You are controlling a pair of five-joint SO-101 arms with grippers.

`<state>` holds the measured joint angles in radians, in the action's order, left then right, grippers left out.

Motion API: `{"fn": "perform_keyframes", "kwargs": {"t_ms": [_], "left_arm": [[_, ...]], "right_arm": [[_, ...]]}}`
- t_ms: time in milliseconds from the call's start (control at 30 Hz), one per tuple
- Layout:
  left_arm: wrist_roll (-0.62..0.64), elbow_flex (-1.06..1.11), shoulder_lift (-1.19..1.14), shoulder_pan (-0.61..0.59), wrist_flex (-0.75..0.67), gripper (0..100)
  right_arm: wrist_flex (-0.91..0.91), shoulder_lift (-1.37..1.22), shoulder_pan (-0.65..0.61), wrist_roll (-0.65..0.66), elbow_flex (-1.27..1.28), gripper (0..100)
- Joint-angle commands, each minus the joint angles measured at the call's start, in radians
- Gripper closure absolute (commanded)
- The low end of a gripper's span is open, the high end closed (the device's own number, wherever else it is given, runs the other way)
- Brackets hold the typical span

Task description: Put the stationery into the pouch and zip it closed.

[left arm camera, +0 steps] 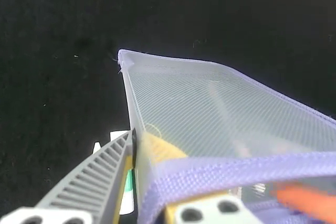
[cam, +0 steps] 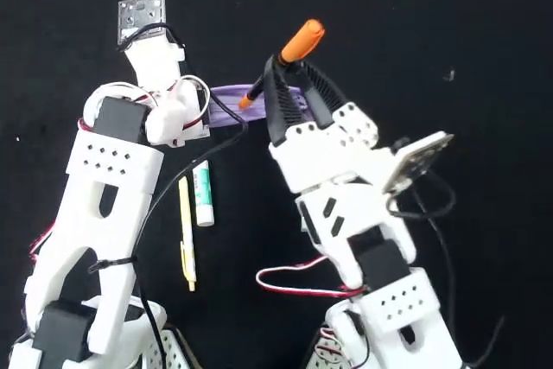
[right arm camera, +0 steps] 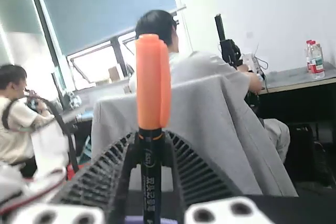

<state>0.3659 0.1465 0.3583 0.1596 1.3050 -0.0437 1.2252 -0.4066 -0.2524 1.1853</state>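
1. The matte black table (cam: 484, 84) spans the high view.
2. A slim yellow pen (cam: 187, 235) lies on it, just beside a white-and-green glue stick (cam: 202, 194).
3. The left arm's small shiny camera board (cam: 141, 15) sits near the far edge.

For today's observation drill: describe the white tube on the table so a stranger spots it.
On the black table, look beside the left arm. The tube lies beside a pen; it is short, stubby, white and green, the pen long, thin and yellow.

Desk (cam: 484, 58): covered with black cloth.
Grey cloth (right arm camera: 220, 129): draped over a chair back.
Water bottles (right arm camera: 315, 59): two, stood side by side in the room behind.
Window blind (right arm camera: 105, 3): partly lowered.
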Motion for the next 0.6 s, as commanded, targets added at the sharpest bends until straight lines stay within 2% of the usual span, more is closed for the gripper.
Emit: {"fn": "perform_keyframes", "kwargs": {"t_ms": [0,167,233,333,400,567], "left_arm": [[0.014,0.019,-0.006,0.01,-0.014,97],[0.014,0.018,-0.006,0.008,-0.014,97],[0.015,0.018,-0.006,0.002,-0.012,97],[0.015,0.018,-0.006,0.001,-0.011,97],[0.014,0.018,-0.006,0.001,-0.011,97],[0.015,0.016,-0.006,-0.058,-0.017,97]], "right_arm": [[-0.04,0.012,-0.018,0.046,0.038,98.8],[-0.104,0.013,-0.023,0.046,0.113,96.9],[-0.117,0.019,-0.044,0.046,0.137,87.7],[-0.118,0.022,-0.092,0.046,0.156,65.8],[-0.117,0.022,-0.11,0.055,0.154,58.4],[-0.11,0.094,-0.098,0.144,0.162,63.6]]}}
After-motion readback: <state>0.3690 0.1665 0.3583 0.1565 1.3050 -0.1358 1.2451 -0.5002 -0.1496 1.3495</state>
